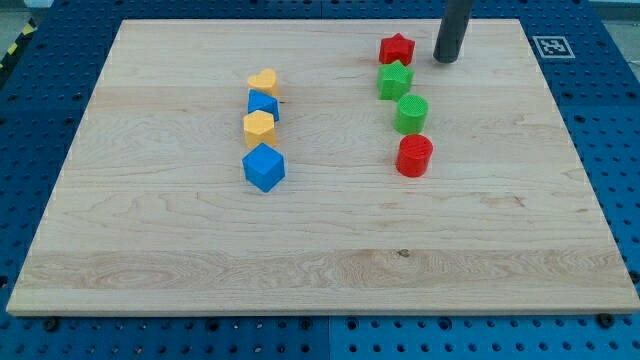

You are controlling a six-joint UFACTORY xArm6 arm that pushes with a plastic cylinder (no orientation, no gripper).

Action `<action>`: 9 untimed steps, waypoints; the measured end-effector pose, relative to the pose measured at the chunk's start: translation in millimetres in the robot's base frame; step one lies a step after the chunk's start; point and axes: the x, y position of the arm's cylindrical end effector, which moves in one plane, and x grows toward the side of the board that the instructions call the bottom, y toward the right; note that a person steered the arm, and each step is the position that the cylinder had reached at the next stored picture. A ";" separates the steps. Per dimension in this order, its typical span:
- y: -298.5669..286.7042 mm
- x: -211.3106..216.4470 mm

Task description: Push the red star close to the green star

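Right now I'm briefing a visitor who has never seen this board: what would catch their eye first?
Probably two neat columns of blocks: yellow heart, a small blue block, yellow hexagon and blue cube left of centre. On the view's right run red star, green star, green cylinder and red cylinder. My tip stands just right of the red star, not touching it.

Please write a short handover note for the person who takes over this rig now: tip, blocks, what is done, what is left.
My tip: on the board at the view's top, just right of the red star, not touching it.
Green star: directly below the red star, very near; whether they touch is unclear.
Done: the stars already sit close.
Left: probably only a check, perhaps a small nudge.
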 end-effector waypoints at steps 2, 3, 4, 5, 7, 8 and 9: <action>-24.7 -15.7; -25.5 -17.0; -25.6 -17.0; -33.9 -17.0; -53.7 -17.0; -69.9 -17.0; -73.6 -17.5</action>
